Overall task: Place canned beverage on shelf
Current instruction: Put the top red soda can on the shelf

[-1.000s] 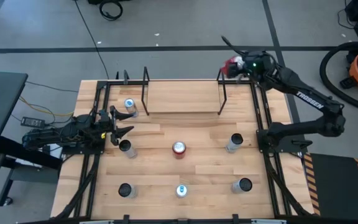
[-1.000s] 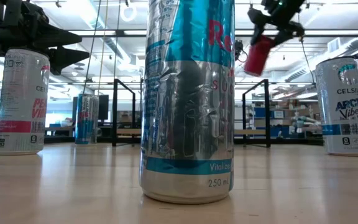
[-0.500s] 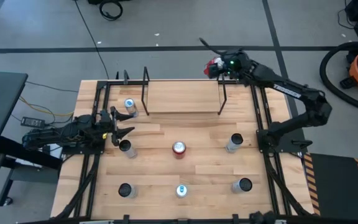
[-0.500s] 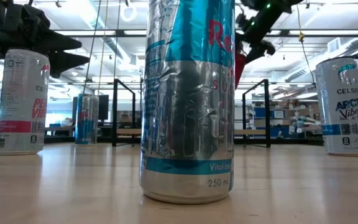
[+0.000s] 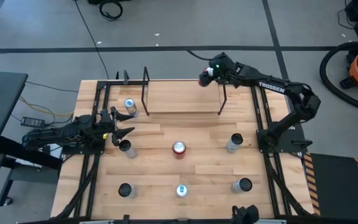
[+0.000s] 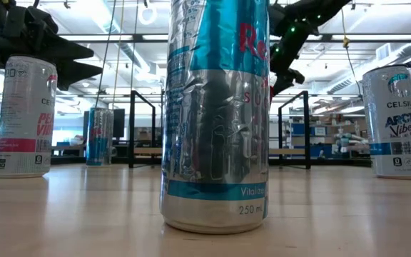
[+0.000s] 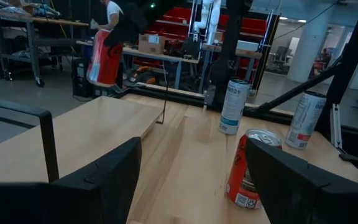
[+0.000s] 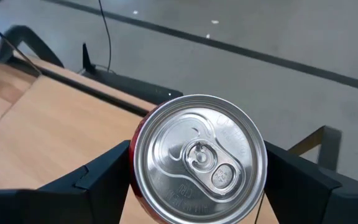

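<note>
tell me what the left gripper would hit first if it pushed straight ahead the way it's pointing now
Probably the red can standing on the table in front of the left gripper, somewhat toward one finger's side. It might slip past it; then the tall white can farther along comes next. Depth is hard to judge.

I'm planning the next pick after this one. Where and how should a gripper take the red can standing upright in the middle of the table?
Probably around the round side wall of the red aluminium can, mid-height, fingers either side. It stands upright with clear tabletop around it, so a level approach from the left gripper side looks open; the right gripper already holds another red can.
</note>
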`<act>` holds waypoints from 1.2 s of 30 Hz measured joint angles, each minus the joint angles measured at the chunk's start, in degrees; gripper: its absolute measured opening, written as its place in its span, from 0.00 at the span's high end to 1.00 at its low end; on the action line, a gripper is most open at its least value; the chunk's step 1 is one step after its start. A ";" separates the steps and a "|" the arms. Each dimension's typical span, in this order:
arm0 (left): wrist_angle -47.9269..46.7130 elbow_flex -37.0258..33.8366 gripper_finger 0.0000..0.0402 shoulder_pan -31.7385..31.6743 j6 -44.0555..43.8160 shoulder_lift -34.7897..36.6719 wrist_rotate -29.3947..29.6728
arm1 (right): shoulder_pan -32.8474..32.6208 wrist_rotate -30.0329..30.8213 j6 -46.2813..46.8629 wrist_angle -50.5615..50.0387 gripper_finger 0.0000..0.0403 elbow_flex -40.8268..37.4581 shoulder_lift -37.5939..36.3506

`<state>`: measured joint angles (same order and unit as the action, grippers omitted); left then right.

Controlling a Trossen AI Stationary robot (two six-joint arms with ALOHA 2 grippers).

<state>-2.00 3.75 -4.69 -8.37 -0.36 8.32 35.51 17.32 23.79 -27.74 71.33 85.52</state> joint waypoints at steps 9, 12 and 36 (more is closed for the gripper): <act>0.48 0.00 0.28 -0.01 -0.41 -0.01 0.07 | 0.26 1.75 -1.53 -2.89 0.22 -0.02 1.36; 1.92 0.00 0.28 -0.02 -0.16 0.00 0.04 | 0.31 2.05 -2.36 -2.85 0.22 -0.02 1.92; 11.53 0.00 0.28 0.00 -0.69 -0.01 -0.04 | -2.14 0.78 -2.35 0.08 0.22 0.25 7.91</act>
<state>9.53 3.75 -4.69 -9.06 -0.37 8.28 33.36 18.09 21.44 -27.66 71.58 93.43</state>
